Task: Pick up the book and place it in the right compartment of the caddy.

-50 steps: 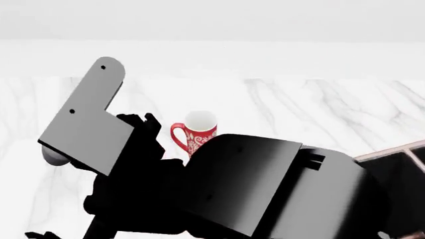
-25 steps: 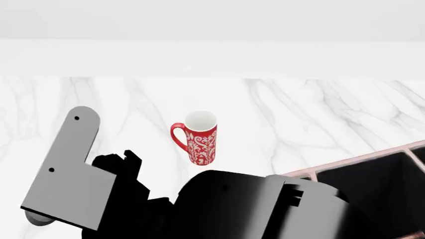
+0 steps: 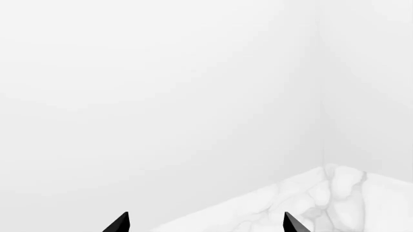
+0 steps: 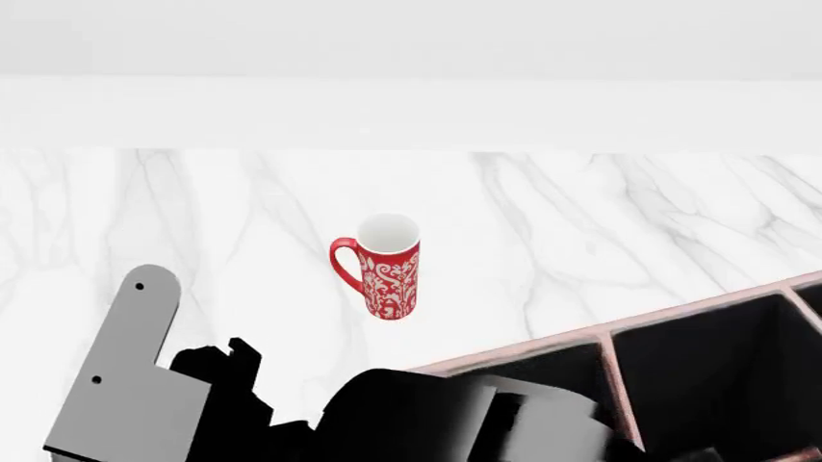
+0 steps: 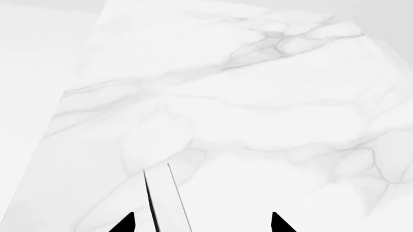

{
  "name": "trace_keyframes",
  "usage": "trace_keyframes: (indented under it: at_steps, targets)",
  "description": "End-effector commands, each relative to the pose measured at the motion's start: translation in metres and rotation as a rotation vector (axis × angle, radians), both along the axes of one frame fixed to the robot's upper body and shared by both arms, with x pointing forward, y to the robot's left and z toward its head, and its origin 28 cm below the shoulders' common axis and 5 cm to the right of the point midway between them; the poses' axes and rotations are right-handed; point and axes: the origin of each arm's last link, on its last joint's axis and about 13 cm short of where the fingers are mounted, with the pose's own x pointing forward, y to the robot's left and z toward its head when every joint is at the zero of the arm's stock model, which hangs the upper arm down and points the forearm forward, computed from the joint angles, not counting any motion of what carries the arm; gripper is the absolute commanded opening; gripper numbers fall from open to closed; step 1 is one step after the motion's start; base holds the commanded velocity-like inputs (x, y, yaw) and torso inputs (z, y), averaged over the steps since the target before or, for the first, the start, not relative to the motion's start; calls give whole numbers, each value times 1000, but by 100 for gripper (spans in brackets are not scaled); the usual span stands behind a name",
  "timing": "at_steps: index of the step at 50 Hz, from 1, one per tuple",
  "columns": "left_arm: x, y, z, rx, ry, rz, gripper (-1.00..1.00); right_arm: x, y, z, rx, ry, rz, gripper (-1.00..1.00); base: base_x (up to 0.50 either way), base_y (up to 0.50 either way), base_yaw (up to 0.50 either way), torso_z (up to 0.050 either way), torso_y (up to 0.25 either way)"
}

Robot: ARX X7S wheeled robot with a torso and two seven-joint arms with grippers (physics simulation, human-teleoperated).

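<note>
One arm has dropped lower in the head view since a second ago, uncovering more of the caddy (image 4: 700, 332) at the lower right, where its reddish rim and dark compartments now show. Upright on the white marble bench (image 4: 578, 221), the red patterned mug (image 4: 381, 265) has not moved, with its handle toward the robot's left and well apart from the caddy. The left arm's grey bracket (image 4: 122, 385) sits at the lower left, with black arm housing beside it. In the left wrist view the left gripper (image 3: 205, 223) shows two black fingertips spread wide apart with nothing between them, facing a pale wall and a bench corner. The right gripper (image 5: 201, 223) is likewise spread and empty above the marble. The book can be seen edge-on in the right wrist view.
</note>
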Motion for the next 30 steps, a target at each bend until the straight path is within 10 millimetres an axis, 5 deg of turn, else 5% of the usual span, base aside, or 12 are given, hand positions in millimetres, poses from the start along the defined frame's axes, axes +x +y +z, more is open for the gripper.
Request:
trace_keyframes:
  at_steps: [1,30]
  targets:
    - [1,0,0,1,2,-1,100,6,5,-19,-14,42,-1,100,0,0,0,0,0]
    - [0,0,-4,-3,10,-2,100,15,16,-53,-37,111,12,100,0,0,0,0,0]
